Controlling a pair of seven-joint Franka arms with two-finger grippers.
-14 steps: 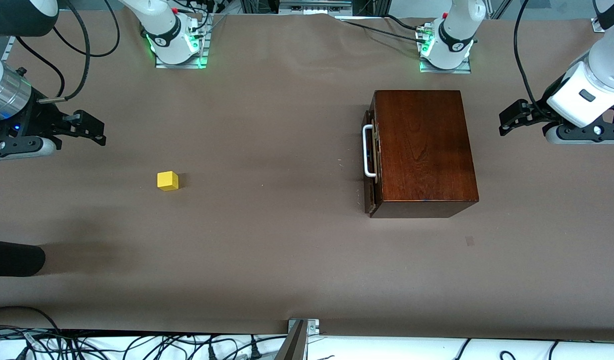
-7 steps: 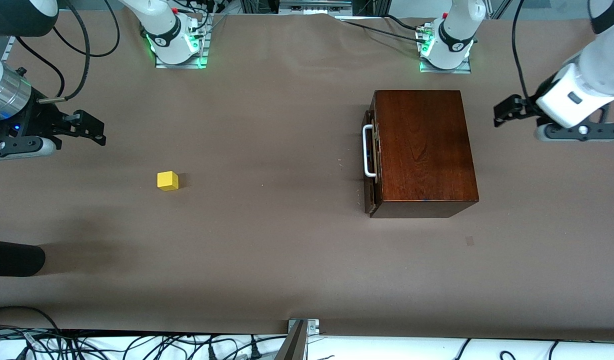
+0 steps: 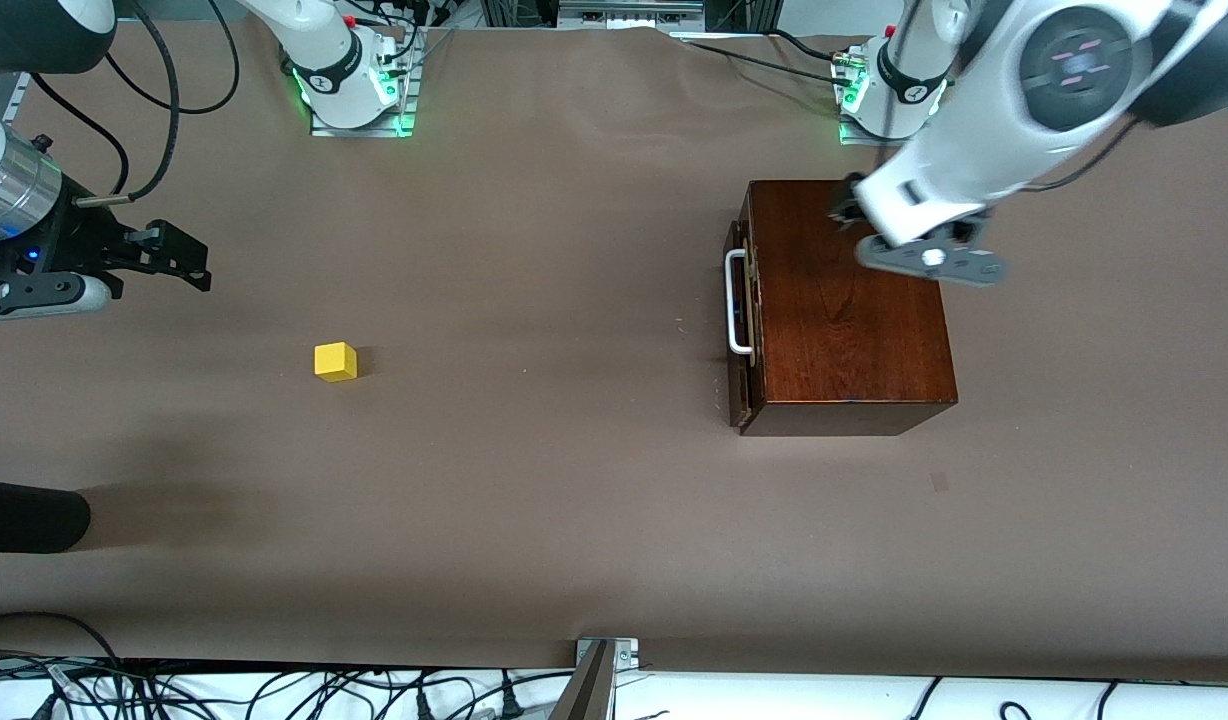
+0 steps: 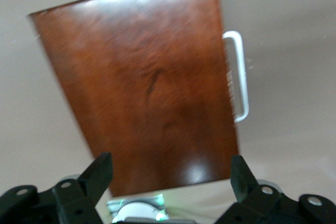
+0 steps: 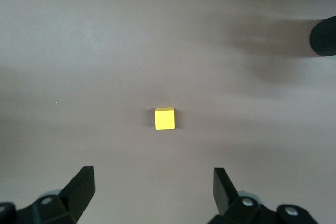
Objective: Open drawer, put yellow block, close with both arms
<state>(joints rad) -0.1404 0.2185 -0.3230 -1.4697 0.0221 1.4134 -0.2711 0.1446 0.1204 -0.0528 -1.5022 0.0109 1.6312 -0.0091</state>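
Observation:
The glossy reddish-brown box (image 3: 854,310) stands toward the left arm's end of the table. Its drawer (image 3: 745,330) is shut, and the white handle (image 3: 737,303) faces the right arm's end. My left gripper (image 3: 842,212) is open and empty in the air over the top of the box. The left wrist view shows the box top (image 4: 147,103) and the handle (image 4: 239,77) past the gripper's open fingers (image 4: 100,171). The yellow block (image 3: 335,361) lies alone on the table. My right gripper (image 3: 196,268) waits open and empty, off the block toward the right arm's end. The right wrist view shows the block (image 5: 164,118).
A dark rounded object (image 3: 24,515) reaches onto the table at the right arm's end, nearer to the camera than the block, and shows in the right wrist view (image 5: 324,36). A metal bracket (image 3: 602,660) and cables lie along the table's near edge.
My left arm has swung from the table end beside the box to over the top of the box. The right arm, the block and the box have not moved.

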